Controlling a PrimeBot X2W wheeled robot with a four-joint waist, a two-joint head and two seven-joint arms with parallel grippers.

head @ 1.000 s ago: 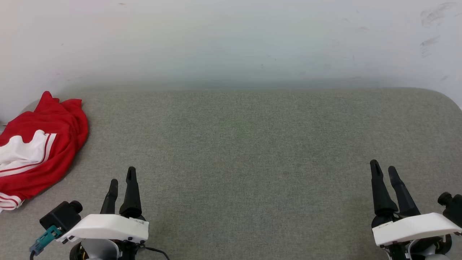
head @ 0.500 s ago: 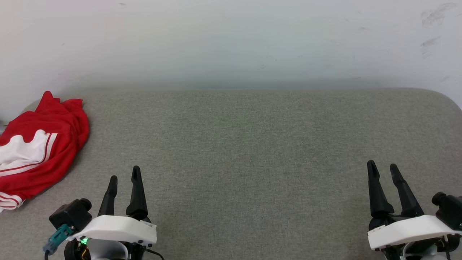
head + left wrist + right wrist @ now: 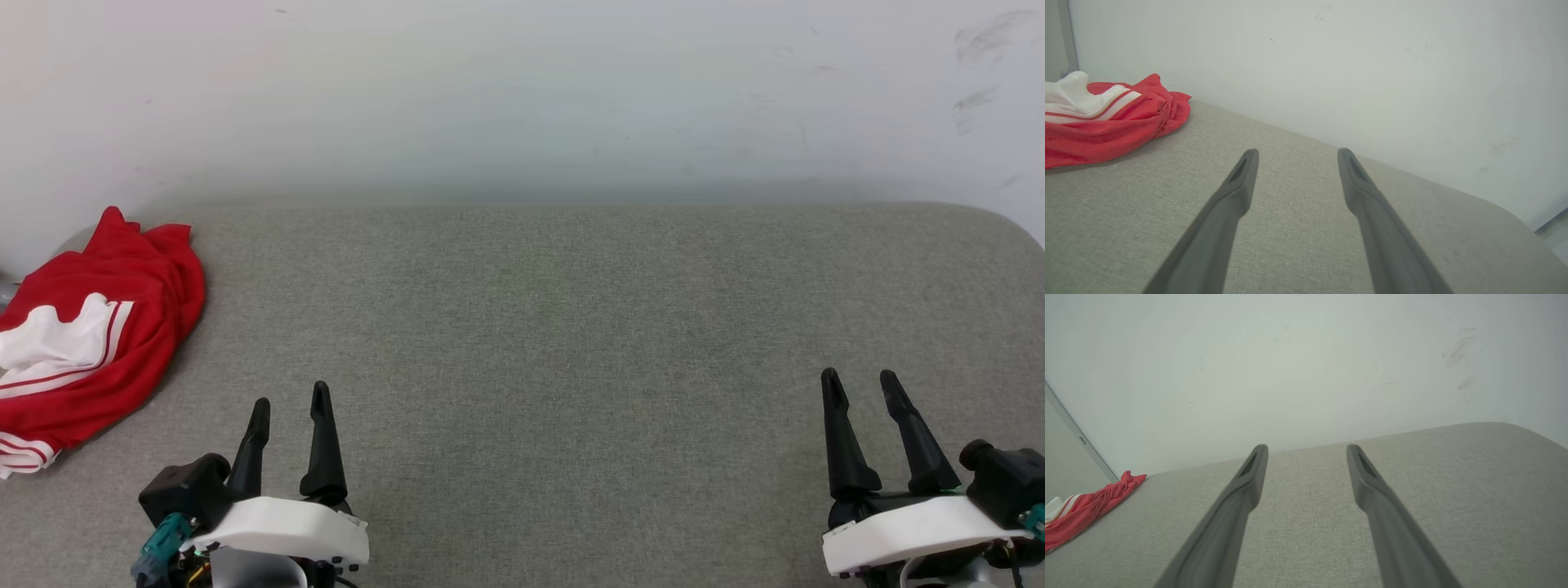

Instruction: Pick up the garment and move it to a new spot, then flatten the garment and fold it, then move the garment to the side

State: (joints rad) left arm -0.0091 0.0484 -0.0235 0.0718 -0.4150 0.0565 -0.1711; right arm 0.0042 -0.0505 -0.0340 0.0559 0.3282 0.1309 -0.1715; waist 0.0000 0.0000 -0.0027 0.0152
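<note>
The garment [image 3: 122, 359] lies crumpled at nine o'clock on the grey fabric worktop [image 3: 531, 327], beside the white wall [image 3: 522, 98]. The left pincer [image 3: 291, 394] at seven o'clock and the right pincer [image 3: 859, 373] at five o'clock are both spread and holding nothing.

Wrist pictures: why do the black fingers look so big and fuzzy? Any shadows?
Left wrist view: the left fingers sit close to the lens, so they look big and soft-edged; the shirt has a shadow under its near edge. Right wrist view: the right fingers blur the same way. Head view: even light, grey scuffs on the wall.
</note>
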